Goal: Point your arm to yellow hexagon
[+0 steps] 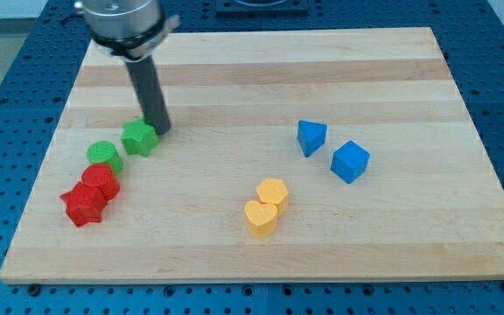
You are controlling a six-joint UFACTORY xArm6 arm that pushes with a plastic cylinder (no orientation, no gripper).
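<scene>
The yellow hexagon (273,192) lies on the wooden board (261,87) below its middle, touching a yellow heart (261,218) just below and to its left. My rod comes down from the view's top left, and my tip (161,129) rests at the upper right edge of a green star (138,137). The tip is far to the left of and above the yellow hexagon.
A green cylinder (104,156), a red cylinder (101,181) and a red star (83,205) sit in a cluster at the left. A blue triangular block (311,136) and a blue cube (350,161) lie right of the middle.
</scene>
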